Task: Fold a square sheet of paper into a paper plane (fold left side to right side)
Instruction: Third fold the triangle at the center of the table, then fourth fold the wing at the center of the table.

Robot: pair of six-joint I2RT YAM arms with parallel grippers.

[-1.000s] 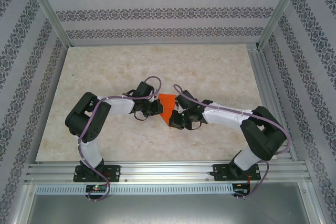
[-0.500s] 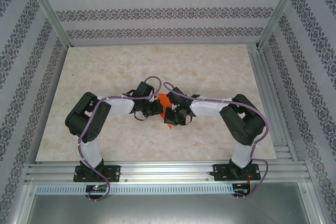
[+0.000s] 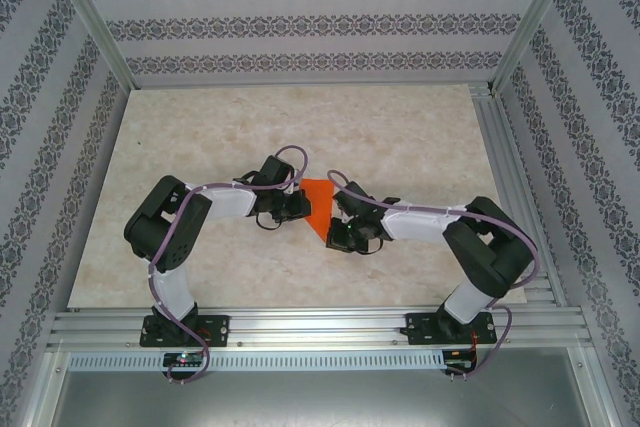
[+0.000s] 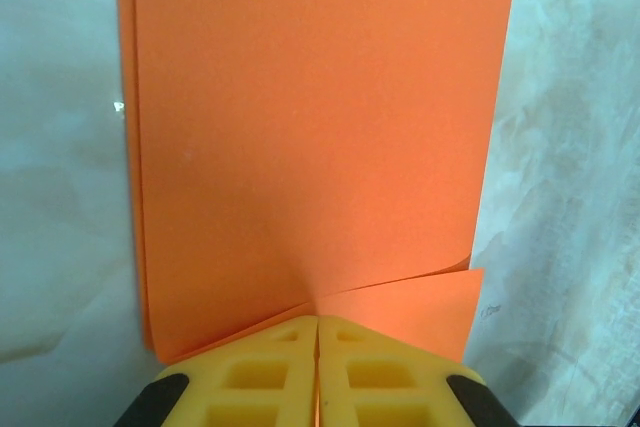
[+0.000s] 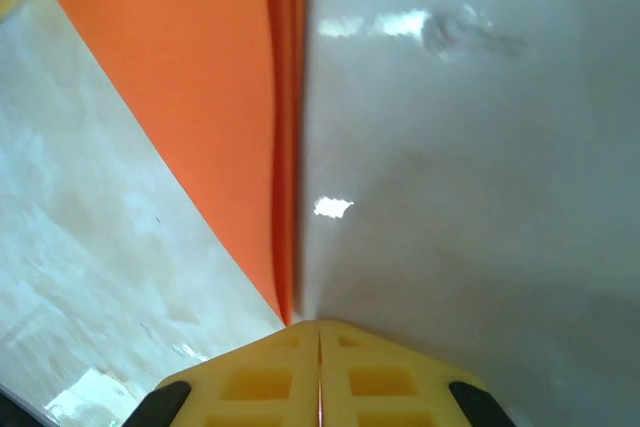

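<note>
**Folded orange paper between two closed grippers**

*Overhead view.* The paper (image 3: 318, 202) lies near the middle of the pale marbled table (image 3: 200, 137). It is folded into a wedge, with its broad edge toward the far side and its point toward the arm bases. The left gripper (image 3: 298, 205) meets the wedge's left edge about halfway along. The right gripper (image 3: 336, 234) sits at the lower right, just beside the point. The two arms bend inward from their bases, so the paper lies between the two grippers and close against both.

*Left wrist view.* The yellow fingers (image 4: 250, 377) of the left gripper (image 4: 318, 319) are pressed together with no gap. The paper (image 4: 320, 127) spreads straight out ahead of them. Two shallow creases run in and meet at the fingertips, and a thin orange line shows in the seam, so the near edge is pinched. A small flap sticks out at the lower right, and the table (image 4: 570, 147) shows on both sides.

*Right wrist view.* The right gripper (image 5: 318, 323) is also closed, finger against finger. The paper (image 5: 190, 77) narrows from the upper left to a sharp tip that ends right at the fingertips. Its layered folded edge runs straight up from that tip. Whether the tip is caught between the fingers or only touches them cannot be told. The glossy table (image 5: 470, 197) lies to the right.
</note>
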